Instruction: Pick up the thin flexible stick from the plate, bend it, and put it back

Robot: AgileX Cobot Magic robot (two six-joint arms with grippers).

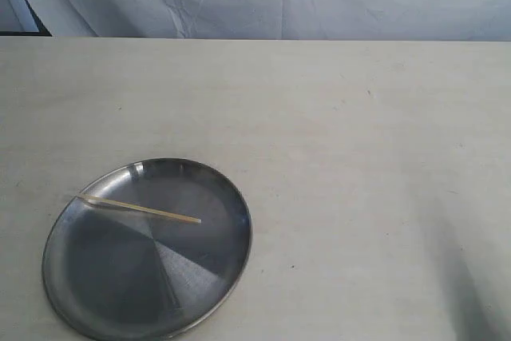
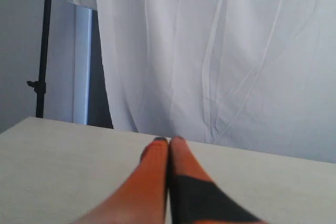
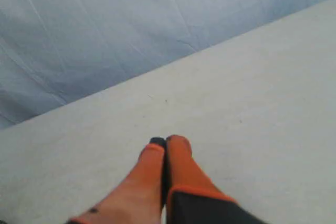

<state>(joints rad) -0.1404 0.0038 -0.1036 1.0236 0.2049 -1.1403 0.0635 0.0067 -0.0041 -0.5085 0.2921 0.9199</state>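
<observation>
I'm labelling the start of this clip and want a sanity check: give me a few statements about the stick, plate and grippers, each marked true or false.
1. The thin flexible stick lies on the plate. True.
2. The stick is bent into a tight arc. False: it looks straight.
3. The left gripper is shut and holds nothing. True.
4. The right gripper grips the stick. False: it is shut with nothing in it.
5. The plate sits at the right of the exterior view. False: it sits at the lower left.
</observation>
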